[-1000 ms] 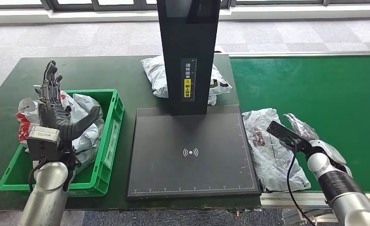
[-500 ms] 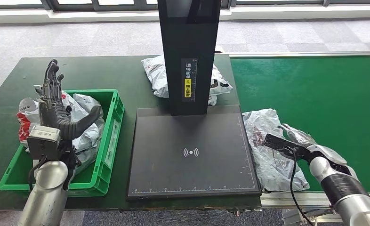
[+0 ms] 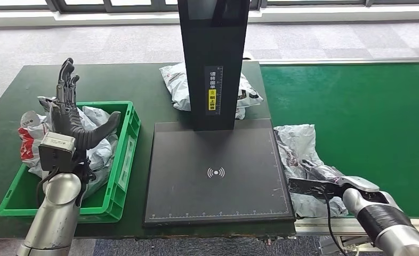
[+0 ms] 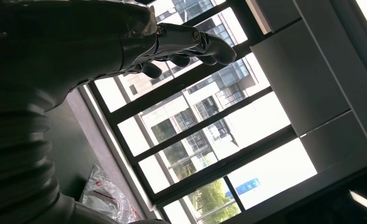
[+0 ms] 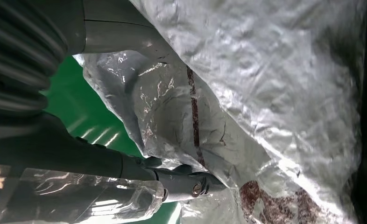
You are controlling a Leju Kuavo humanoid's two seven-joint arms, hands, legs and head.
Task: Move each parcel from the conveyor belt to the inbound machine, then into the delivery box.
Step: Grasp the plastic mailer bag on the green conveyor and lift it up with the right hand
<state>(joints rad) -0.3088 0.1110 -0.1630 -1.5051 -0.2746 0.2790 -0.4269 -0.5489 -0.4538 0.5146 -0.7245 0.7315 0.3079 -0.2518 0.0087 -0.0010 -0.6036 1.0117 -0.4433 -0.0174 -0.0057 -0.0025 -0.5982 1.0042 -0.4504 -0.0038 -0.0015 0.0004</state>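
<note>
— Moved since a second ago? Right hand (image 3: pixel 324 178) dropped and drawn back toward the near edge of the conveyor belt (image 3: pixel 367 106), now low on the grey plastic parcel (image 3: pixel 300 160). Left hand (image 3: pixel 71 120) shifted a little up and toward the middle above the green crate (image 3: pixel 123 160).

— Grip on the right? Hard to call from the head view. In the right wrist view, thumb above and darker fingers (image 5: pixel 186 179) below, crumpled grey film (image 5: pixel 265 93) of the parcel lying between them and touching the fingers. Whether actually pinched or merely pressed against: cannot tell.

— And the left? Raised upright, fingers spread apart and pointing up, thumb stuck out sideways, nothing in it. Same in the left wrist view: fingers (image 4: pixel 191 42) loosely bent against the bright windows, holding nothing.

— Parcel's place? On the belt's left end, just beside the dark scanner plate (image 3: pixel 218 170) of the inbound machine, one wrinkled edge close against the plate's right side. Dark red print showing on the film.

— Farther out? Black column (image 3: pixel 212 58) of the machine standing at the back of the plate, a yellow label on its face. Another grey parcel (image 3: pixel 178 85) lying behind the column on the dark green table (image 3: pixel 117 80). Several bagged parcels (image 3: pixel 98 133) heaped in the crate, one with red (image 3: pixel 27 144) spilling over its left rim.
</note>
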